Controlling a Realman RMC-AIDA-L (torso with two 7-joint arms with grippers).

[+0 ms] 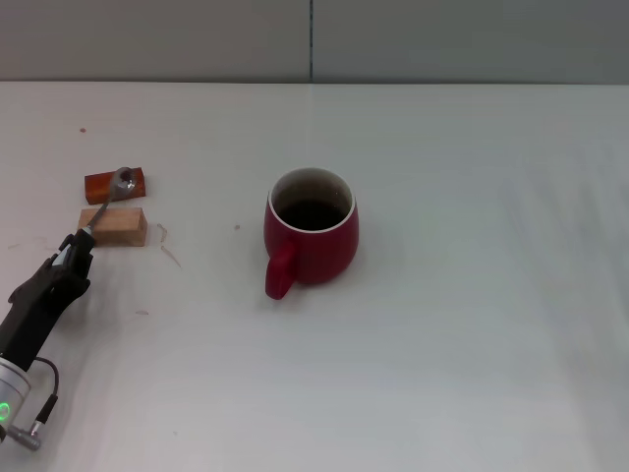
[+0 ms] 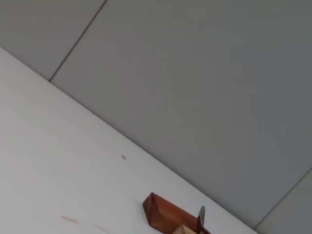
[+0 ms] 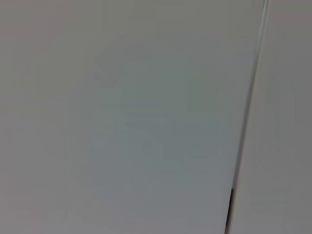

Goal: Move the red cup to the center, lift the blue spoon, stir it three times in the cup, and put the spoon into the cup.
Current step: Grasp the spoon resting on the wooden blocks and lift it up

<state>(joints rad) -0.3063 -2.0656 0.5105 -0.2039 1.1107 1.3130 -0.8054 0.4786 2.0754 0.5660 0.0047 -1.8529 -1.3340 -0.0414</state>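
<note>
The red cup [image 1: 313, 236] stands upright near the middle of the table in the head view, its handle turned toward the front left. At the far left lies the blue spoon [image 1: 108, 202]; its silver bowl sits over an orange-red block and its neck runs down across a tan block. My left gripper [image 1: 77, 249] is at the spoon's handle end, shut on it, and its black fingers hide the handle. The left wrist view catches only the edge of the spoon's bowl [image 2: 201, 217]. My right gripper is out of view.
An orange-red block [image 1: 116, 184] and a tan block [image 1: 114, 225] lie one behind the other at the far left; the orange-red block [image 2: 163, 214] shows in the left wrist view too. A grey wall [image 1: 314, 39] bounds the table's far edge. The right wrist view shows only wall.
</note>
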